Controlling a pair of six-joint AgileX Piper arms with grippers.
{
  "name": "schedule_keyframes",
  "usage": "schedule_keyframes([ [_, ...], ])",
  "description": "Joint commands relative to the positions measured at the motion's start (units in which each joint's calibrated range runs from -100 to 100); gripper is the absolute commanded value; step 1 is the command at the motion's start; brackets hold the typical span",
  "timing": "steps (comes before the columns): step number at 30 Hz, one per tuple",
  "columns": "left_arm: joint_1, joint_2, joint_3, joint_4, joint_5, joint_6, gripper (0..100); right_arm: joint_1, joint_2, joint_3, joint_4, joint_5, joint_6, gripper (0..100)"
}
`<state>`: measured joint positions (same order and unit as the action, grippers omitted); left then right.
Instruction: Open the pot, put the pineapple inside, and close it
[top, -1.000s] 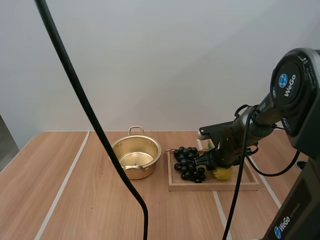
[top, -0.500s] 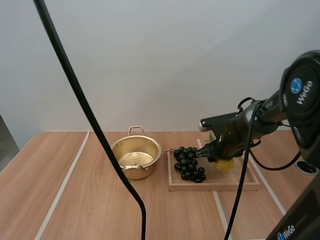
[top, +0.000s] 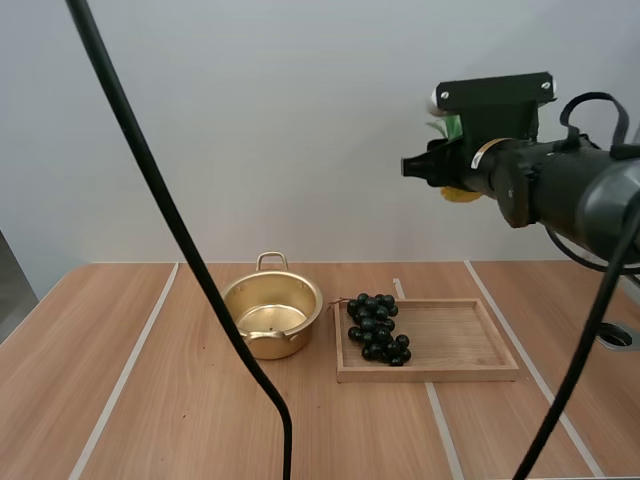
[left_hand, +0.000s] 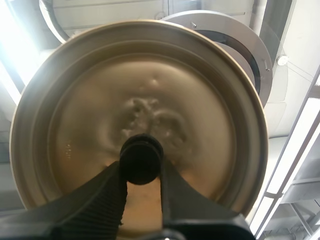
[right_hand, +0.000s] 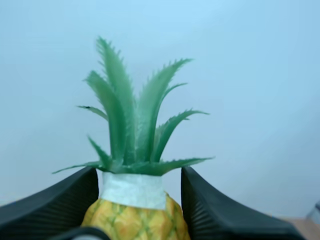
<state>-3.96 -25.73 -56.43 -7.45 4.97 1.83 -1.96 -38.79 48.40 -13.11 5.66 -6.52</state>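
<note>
While the pot (top: 280, 346) stands open on the table (top: 150, 400):
Left gripper (left_hand: 142, 167): fingers clamped on the lid (left_hand: 150, 100) knob (left_hand: 141, 156).
Grapes (top: 376, 326): on the tray (top: 460, 340), just right of the pot.
Right gripper (right_hand: 139, 200): fingers pinching the pineapple (right_hand: 131, 145), high above and right of the pot.

Camera layout.
My high view looks forward and down over the table (top: 150, 400); left wrist sits tight on the lid (left_hand: 200, 100), aimed up; right wrist close on the pineapple (right_hand: 135, 220) (top: 462, 194), shared with high.
</note>
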Motion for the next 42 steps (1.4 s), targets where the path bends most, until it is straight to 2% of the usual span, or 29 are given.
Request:
schedule_keyframes([
  [1, -0.19, -0.3, 0.2, 0.1, 0.0, 0.2, 0, -0.2, -8.6, -0.5, 2.5, -6.4, -0.1, 0],
  [6, -0.19, -0.3, 0.2, 0.1, 0.0, 0.2, 0, -0.2, -12.4, -0.5, 2.4, -10.2, -0.1, 0],
  [15, -0.19, -0.3, 0.2, 0.1, 0.0, 0.2, 0, -0.2, -12.5, -0.5, 2.2, -10.5, -0.1, 0],
  [21, -0.19, -0.3, 0.2, 0.1, 0.0, 0.2, 0, 0.9, -12.4, -0.5, 6.2, -15.1, -0.1, 0],
  [27, -0.19, -0.3, 0.2, 0.1, 0.1, 0.2, 0, 7.5, -9.6, -2.4, 5.3, -16.1, -0.1, 0],
  [32, -0.19, -0.3, 0.2, 0.2, 2.6, 0.2, 0, 13.7, -1.6, -9.1, 3.5, -6.2, -1.4, 0],
  [38, -0.19, -0.3, 0.2, 2.3, 8.6, 0.2, 0, 18.3, 9.7, -17.0, -0.1, 6.0, -1.6, 0],
  [42, -0.19, -0.3, 0.2, 2.3, 10.7, 0.2, 0, 20.6, 14.3, -19.3, -1.4, 8.8, -1.6, 0],
])
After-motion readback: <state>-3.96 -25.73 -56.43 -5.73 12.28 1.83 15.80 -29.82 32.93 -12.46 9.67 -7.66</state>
